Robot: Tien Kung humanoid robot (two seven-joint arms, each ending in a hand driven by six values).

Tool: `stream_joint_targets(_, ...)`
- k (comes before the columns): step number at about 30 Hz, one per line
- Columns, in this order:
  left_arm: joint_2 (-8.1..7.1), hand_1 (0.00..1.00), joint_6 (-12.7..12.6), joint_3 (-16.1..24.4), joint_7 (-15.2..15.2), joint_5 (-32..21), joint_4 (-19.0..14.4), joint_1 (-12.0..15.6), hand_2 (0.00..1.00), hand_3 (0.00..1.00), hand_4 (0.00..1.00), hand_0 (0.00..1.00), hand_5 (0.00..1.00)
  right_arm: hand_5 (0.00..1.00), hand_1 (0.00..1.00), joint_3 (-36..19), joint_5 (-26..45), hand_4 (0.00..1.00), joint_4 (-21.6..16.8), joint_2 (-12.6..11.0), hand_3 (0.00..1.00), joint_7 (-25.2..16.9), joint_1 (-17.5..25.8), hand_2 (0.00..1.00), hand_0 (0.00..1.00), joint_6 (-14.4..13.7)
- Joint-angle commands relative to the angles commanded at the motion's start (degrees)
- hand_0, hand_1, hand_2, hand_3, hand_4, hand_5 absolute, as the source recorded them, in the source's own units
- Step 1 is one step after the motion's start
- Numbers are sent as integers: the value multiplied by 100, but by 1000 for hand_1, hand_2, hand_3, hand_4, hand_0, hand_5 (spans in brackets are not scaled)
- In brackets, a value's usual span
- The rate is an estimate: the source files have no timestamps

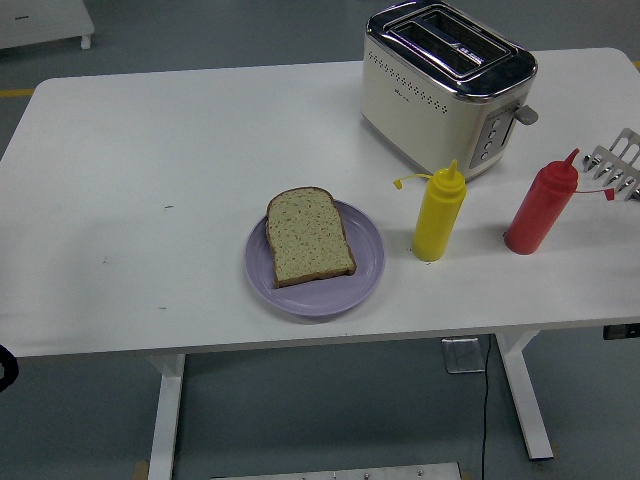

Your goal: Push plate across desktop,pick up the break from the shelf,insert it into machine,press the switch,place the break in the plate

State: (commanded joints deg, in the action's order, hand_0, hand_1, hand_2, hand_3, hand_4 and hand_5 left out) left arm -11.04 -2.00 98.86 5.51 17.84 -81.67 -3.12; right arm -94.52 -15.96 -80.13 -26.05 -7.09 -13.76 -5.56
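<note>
A cream-coloured two-slot toaster with a chrome top [447, 85] stands at the back of the white table [150, 180], right of centre; a small dark mark on its long side looks like a brand name but is too small to read, and a column of round buttons beside a grey lever sits on its end face. Both slots look empty from this angle. Nearer the front edge, a round lilac plate [315, 258] holds a single slice of brown-crusted speckled bread [307, 237], lying flat and covering the plate's left half. Just right of the plate stands a yellow squeeze bottle with a pointed nozzle [438, 214], its small cap hanging off to the left on a tether, and further right a red squeeze bottle of the same kind [540, 204], leaning slightly; neither carries a readable label, and their contents cannot be seen. A silver wire rack [620, 164] shows at the right edge, cut off by the frame. A dark bit of the robot's left arm [5, 368] rests at the lower left corner, below the table; whether that hand is released or clenched cannot be told. The right hand is out of sight.
</note>
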Motion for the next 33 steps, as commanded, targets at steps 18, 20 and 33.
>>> stream_joint_targets(18, 11, 863, -1, -57, -6, 3, 16, 13, 927, 798, 635, 823, 998, 599, 790, -551, -166, 491, 0, 483, 766, 195, 728, 802, 833, 248)
stream_joint_targets(20, 12, 863, -1, -61, -7, 2, 20, 13, 927, 798, 635, 823, 998, 599, 790, -605, -190, 491, 7, 530, 766, 222, 774, 802, 833, 268)
stream_joint_targets(33, 6, 863, -2, -67, -16, -1, 20, 23, 927, 797, 635, 823, 998, 587, 786, -739, -212, 468, 15, 612, 762, 351, 870, 798, 831, 346)
